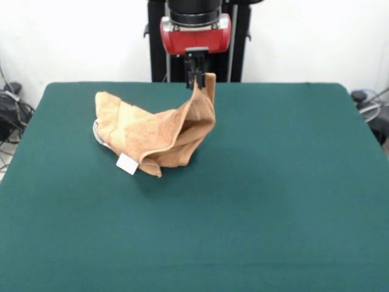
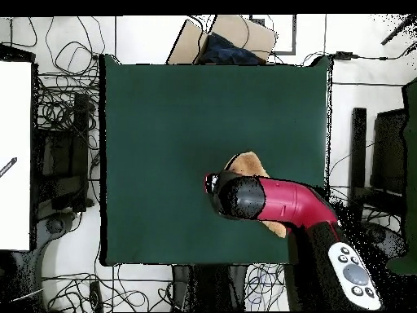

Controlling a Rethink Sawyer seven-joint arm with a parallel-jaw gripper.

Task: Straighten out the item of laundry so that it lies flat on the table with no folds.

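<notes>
The orange-tan towel [image 1: 159, 133] is crumpled, with one corner lifted off the dark green table [image 1: 255, 201]. My gripper [image 1: 197, 82] is shut on that raised corner, pulling the cloth up into a peak. The rest of the towel trails down and to the left, folded over itself, with a white tag [image 1: 127, 163] at its front edge. In the overhead view the red and black arm [image 2: 277, 201] covers most of the towel [image 2: 247, 164], and the gripper itself is hidden beneath it.
Cables and equipment lie around the table's edges. A cardboard box [image 2: 224, 37] sits past the table's far edge in the overhead view. A white surface [image 2: 15, 155] stands at the left.
</notes>
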